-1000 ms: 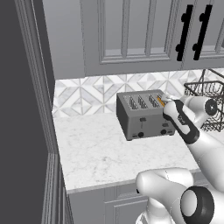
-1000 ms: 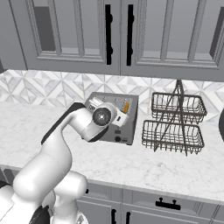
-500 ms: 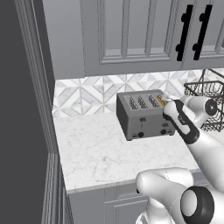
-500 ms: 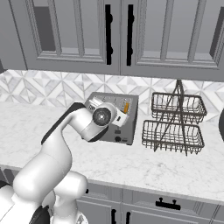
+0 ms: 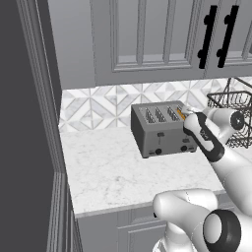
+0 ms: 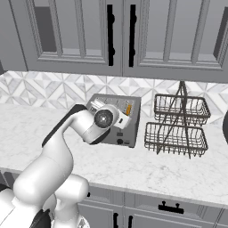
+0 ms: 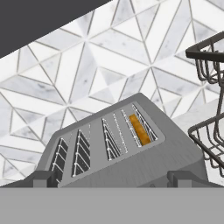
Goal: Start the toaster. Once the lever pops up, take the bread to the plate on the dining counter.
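Toaster point(image 5: 162, 129) seen set near back edge of white counter point(image 5: 108, 167), against tiled backsplash point(image 5: 98, 106). Bread point(image 7: 140, 129) sunk in rightmost slot, orange crust showing just below slot top. Gripper point(image 5: 187, 114) held at toaster's right top corner; fingers point(image 7: 46, 178) spread wide apart, nothing gripped. Wire basket rack point(image 6: 178, 127) placed just right of toaster.

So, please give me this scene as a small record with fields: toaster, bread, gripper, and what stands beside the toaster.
toaster: dark grey toaster, four slots, on the white counter
bread: bread sunk in the end slot nearest the wire basket rack, orange top edge showing
gripper: gripper at the toaster's front, rack-side end; open or shut unclear
beside: two-tier wire basket rack
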Controlling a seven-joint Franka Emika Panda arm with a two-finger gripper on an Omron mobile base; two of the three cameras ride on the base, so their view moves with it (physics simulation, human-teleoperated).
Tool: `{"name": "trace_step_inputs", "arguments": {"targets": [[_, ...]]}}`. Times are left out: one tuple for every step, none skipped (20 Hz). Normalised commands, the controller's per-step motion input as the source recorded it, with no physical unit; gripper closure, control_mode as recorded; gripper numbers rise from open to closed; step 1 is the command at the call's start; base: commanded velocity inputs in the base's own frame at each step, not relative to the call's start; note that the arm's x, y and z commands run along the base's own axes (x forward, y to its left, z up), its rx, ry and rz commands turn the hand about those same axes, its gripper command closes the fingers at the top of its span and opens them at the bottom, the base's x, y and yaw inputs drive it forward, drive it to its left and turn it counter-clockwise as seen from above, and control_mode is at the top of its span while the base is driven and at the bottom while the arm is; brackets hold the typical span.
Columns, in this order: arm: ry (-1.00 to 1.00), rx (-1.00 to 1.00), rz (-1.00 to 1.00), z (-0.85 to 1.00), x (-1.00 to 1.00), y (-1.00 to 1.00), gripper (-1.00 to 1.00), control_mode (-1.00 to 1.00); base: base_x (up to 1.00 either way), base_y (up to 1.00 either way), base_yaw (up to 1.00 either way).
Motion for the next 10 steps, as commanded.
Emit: {"name": "trace_step_inputs", "arguments": {"targets": [[0.00,0.00,0.00,0.00,0.00,0.00,-1.00,-1.00,0.00,0.00,0.00],[0.00,0.00,0.00,0.00,0.00,0.00,-1.00,-1.00,0.00,0.00,0.00],[0.00,0.00,0.00,0.00,0.00,0.00,-1.00,-1.00,0.00,0.00,0.00],[0.00,0.00,0.00,0.00,0.00,0.00,-1.00,-1.00,0.00,0.00,0.00],[0.00,0.00,0.00,0.00,0.00,0.00,-1.00,-1.00,0.00,0.00,0.00],[0.00,0.00,0.00,0.00,0.00,0.00,-1.00,-1.00,0.00,0.00,0.00],[0.00,0.00,0.00,0.00,0.00,0.00,-1.00,-1.00,0.00,0.00,0.00],[0.00,0.00,0.00,0.00,0.00,0.00,-1.00,-1.00,0.00,0.00,0.00],[0.00,0.00,0.00,0.00,0.00,0.00,-1.00,-1.00,0.00,0.00,0.00],[0.00,0.00,0.00,0.00,0.00,0.00,-1.00,-1.00,0.00,0.00,0.00]]}}
